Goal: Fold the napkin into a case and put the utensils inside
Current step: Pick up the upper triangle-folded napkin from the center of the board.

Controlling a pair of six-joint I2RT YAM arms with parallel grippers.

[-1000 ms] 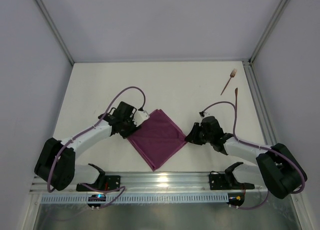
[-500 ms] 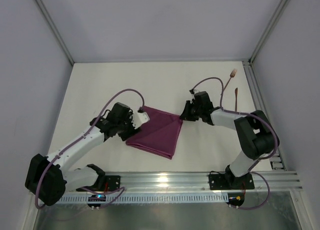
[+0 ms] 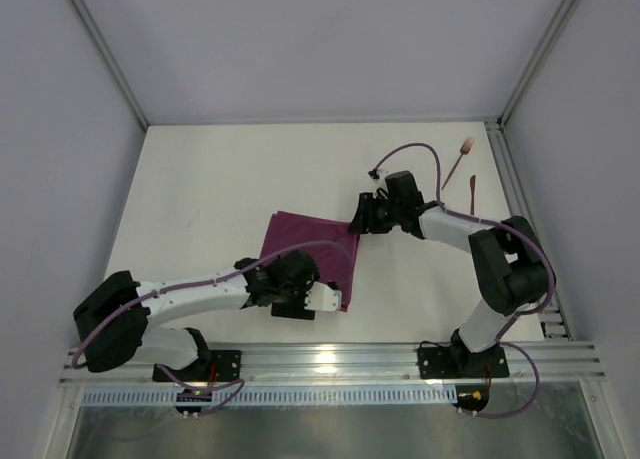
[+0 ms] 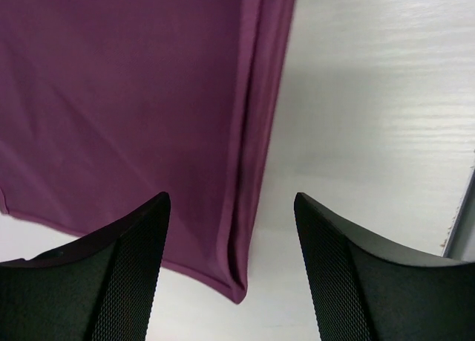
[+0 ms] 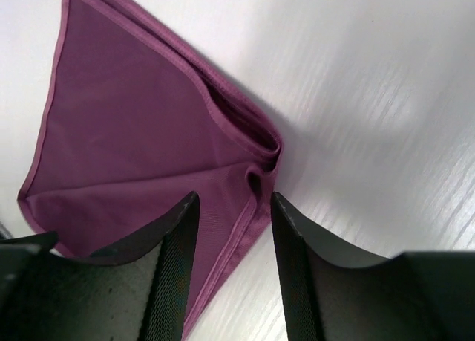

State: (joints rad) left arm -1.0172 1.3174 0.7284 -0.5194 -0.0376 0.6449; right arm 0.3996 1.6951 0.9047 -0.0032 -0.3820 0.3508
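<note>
Left tool (image 4: 230, 203): jaws wide apart, nothing gripped, straddling the doubled edge of the napkin (image 4: 126, 96) close to its near right corner. Right tool (image 5: 234, 200): jaws parted as well, holding nothing, poised at the napkin's far right corner, with layers stacked there in a small tuck. Napkin flat around the middle of the table (image 3: 200, 179), a little toward the near edge, folded at least once into a doubled four-sided patch. Judged as partway through the folding: too broad yet for a narrow case, so more folds needed. Fork (image 3: 462, 157) and knife (image 3: 472, 189) untouched by the far right corner of the table, side by side, well apart from the napkin. Left to do: narrowing the cloth into a pocket, fetching both utensils, slipping them inside.
</note>
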